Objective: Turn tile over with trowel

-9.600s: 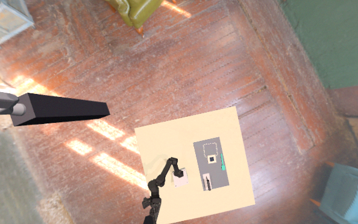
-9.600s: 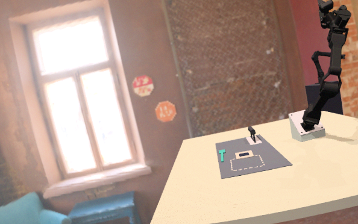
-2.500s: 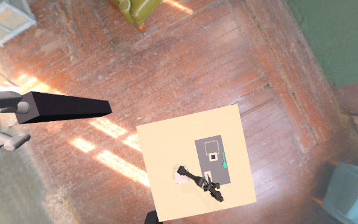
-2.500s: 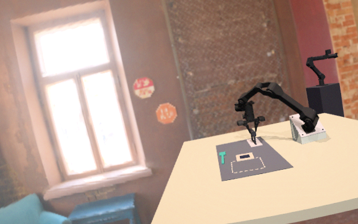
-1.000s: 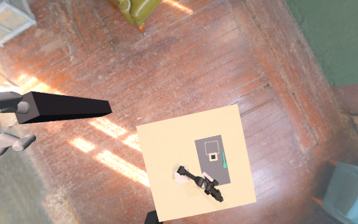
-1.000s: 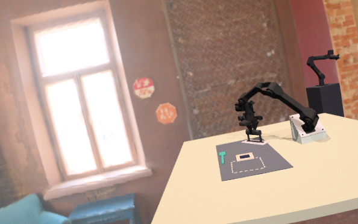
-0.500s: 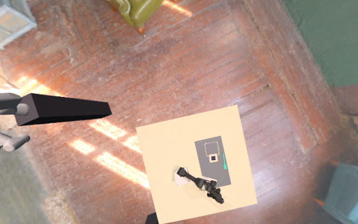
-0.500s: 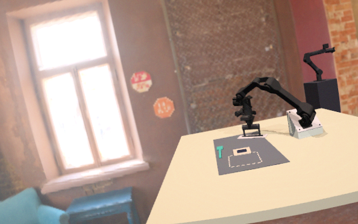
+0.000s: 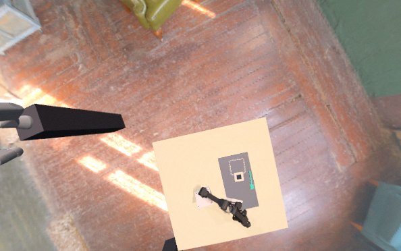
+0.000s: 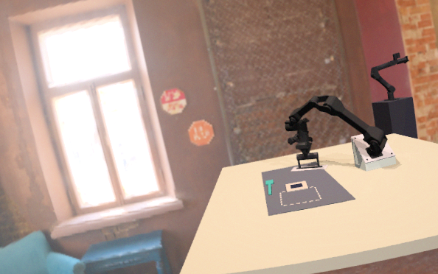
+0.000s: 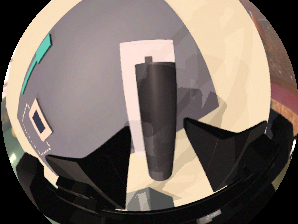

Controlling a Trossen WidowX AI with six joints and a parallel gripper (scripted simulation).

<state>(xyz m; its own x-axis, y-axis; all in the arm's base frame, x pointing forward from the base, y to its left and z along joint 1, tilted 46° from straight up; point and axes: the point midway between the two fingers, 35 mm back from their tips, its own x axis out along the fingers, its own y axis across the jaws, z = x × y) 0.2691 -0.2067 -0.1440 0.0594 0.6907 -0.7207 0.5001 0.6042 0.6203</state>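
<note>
The beige tile lies flat on the mat with its dark square mark up, at the edge of the dashed outline and mostly outside it. A trowel-like tool with a flat pinkish-white plate and a dark handle appears to lie across the mat's edge nearest the arm base. My gripper is open, its fingers on either side of the handle with gaps. A teal tool, thin-handled with a wider end, lies on the mat beside the tile.
The grey mat lies on the cream table. The arm's white base stands on the table beyond the mat. A second arm stands on a dark pedestal in the background.
</note>
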